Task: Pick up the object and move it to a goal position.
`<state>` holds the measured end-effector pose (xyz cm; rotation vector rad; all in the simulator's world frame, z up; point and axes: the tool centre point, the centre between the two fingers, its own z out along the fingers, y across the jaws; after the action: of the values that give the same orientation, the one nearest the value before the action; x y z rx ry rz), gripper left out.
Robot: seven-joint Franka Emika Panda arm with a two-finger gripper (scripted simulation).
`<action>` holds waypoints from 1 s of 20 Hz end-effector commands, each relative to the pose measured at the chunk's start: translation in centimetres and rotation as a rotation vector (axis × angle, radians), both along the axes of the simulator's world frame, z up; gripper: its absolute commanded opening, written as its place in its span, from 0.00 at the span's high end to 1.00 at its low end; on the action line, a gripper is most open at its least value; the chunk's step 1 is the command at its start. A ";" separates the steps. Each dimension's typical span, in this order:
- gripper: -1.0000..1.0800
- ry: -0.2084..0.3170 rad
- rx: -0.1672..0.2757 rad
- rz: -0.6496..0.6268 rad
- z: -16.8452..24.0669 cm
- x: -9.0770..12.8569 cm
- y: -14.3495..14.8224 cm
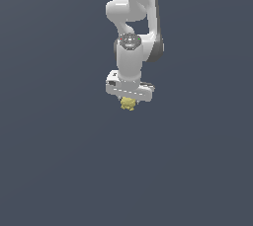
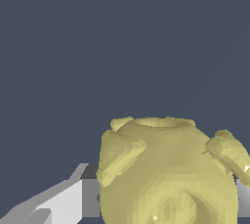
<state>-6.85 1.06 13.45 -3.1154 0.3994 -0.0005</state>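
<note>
Pale-yellow, lumpy, bumpy all over: the object [image 1: 128, 103], tucked directly under the white gripper [image 1: 128, 101] and much narrower than it. Sits near the middle of the exterior view, below the arm [image 1: 133, 18], against plain dark grey ground [image 1: 59, 170] with no visible marker or goal anywhere.

Probably the carry step, or the very end of the grasp. Hard to tell from either view whether lifted clear of the ground or resting on it: no shadow, no contact line. Hand apparently pinching the object: fills the space between the fingers, with one finger [image 2: 63, 203] pressed against one flank and a sliver of grey showing at the opposite flank.

Next move, as a judgement: steady transport toward the goal, wherever set, with grip pressure kept even. Rounded, knobbly surface likely to roll or slip between flat pads if jerked. Clearance from the ground worth confirming first.

Exterior view: gives the whole arm posture, wrist pointing straight down, and the object's place in the scene; hides the fingers almost entirely behind the hand body. Wrist view: gives the close contact, the surface bumps and protruding lobes, finger against flank; gives nothing of height, arm pose or surroundings beyond flat grey.
</note>
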 end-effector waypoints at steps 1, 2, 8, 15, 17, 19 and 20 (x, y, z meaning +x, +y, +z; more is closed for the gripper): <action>1.00 0.000 0.000 0.000 2.1 -0.9 0.1; 1.00 0.000 0.000 0.000 2.9 -1.3 0.1; 1.00 0.000 -0.001 0.000 8.0 -3.5 0.3; 1.00 0.000 -0.001 0.000 14.0 -5.9 0.5; 1.00 0.000 -0.001 0.000 15.4 -6.5 0.5; 1.00 0.000 -0.001 0.000 16.7 -7.0 0.6; 1.00 0.000 -0.001 0.000 17.3 -7.2 0.6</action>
<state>-13.63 1.60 29.81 -3.1162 0.4002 -0.0021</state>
